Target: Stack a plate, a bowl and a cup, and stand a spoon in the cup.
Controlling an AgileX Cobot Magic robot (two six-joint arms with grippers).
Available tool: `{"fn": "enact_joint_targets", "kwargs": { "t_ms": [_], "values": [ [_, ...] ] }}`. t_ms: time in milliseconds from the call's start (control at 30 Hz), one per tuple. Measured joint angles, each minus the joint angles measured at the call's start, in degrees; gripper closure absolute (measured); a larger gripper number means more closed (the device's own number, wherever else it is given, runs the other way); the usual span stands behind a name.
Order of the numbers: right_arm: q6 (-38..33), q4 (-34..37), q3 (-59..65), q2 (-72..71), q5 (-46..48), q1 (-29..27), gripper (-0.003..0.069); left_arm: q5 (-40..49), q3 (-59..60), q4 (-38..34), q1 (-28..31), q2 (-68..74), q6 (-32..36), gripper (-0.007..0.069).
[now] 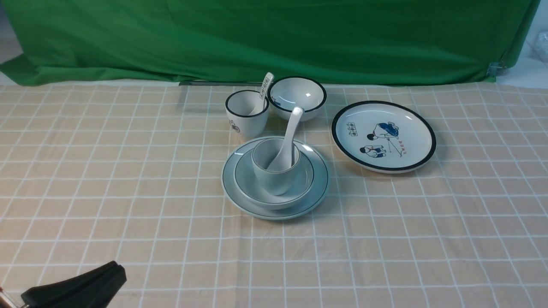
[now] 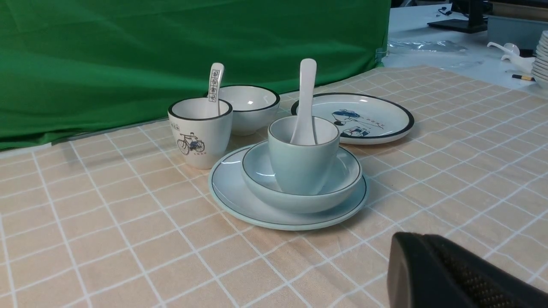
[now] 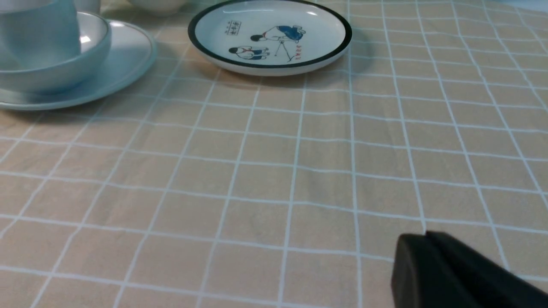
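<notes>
The plain plate (image 1: pixel 314 188) lies at the table's middle. The shallow bowl (image 1: pixel 244 173) sits on it, the plain cup (image 1: pixel 274 175) stands in the bowl, and the plain white spoon (image 1: pixel 291 128) stands in the cup, handle up. The stack also shows in the left wrist view: plate (image 2: pixel 231 194), bowl (image 2: pixel 257 167), cup (image 2: pixel 299 167), spoon (image 2: pixel 307 94). My left gripper (image 1: pixel 117 269) is shut and empty at the near left, far from the stack; it shows too in its own view (image 2: pixel 421 239). My right gripper (image 3: pixel 426 237) is shut and empty over bare cloth, right of the stack.
Behind the stack stand a black-rimmed cup with a bicycle picture (image 1: pixel 246 113) holding a printed-handle spoon (image 1: pixel 265 87), and a deeper black-rimmed bowl (image 1: pixel 297 98). A black-rimmed plate with cartoon figures (image 1: pixel 383 136) lies to the right. A green curtain (image 1: pixel 257 38) closes the back.
</notes>
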Motion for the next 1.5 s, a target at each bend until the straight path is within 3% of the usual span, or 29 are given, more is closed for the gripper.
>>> {"fn": "enact_joint_targets", "kwargs": {
  "t_ms": [67, 200, 233, 300, 433, 567, 700, 1233, 1500],
  "values": [
    [0.1, 0.0, 0.0, 0.0, 0.0, 0.0, 0.0613, -0.3, 0.0, 0.2, 0.9, -0.9, 0.7, 0.0617],
    [0.2, 0.0, 0.0, 0.0, 0.0, 0.0, 0.0606, -3.6, 0.0, -2.9, 8.2, -4.5, 1.7, 0.0617],
    [0.2, 0.0, 0.0, 0.0, 0.0, 0.0, 0.0603, -4.0, 0.0, -8.0, 14.5, -6.8, 1.0, 0.0617],
    [0.2, 0.0, 0.0, 0.0, 0.0, 0.0, 0.0599, -3.8, 0.0, -14.1, 21.8, -10.1, 0.0, 0.0617],
    [0.2, 0.0, 0.0, 0.0, 0.0, 0.0, 0.0587, 0.9, 0.0, -15.5, 29.7, -16.2, -0.2, 0.0617],
    [0.2, 0.1, 0.0, 0.0, 0.0, 0.0, 0.0580, 16.7, 0.0, -13.5, 30.7, -18.2, 0.0, 0.0617],
    [0.2, 0.1, 0.0, 0.0, -0.1, 0.0, 0.0572, 24.1, 0.0, -14.2, 30.2, -18.2, 1.5, 0.0617],
    [0.2, 0.1, 0.0, 0.0, -0.1, 0.0, 0.0541, 24.6, 0.0, -21.6, 29.5, -18.3, 12.4, 0.0617],
    [0.2, 0.1, 0.0, 0.0, -0.1, 0.0, 0.0526, 24.4, 0.0, -29.4, 29.5, -18.3, 21.7, 0.0617]
  ]
}}
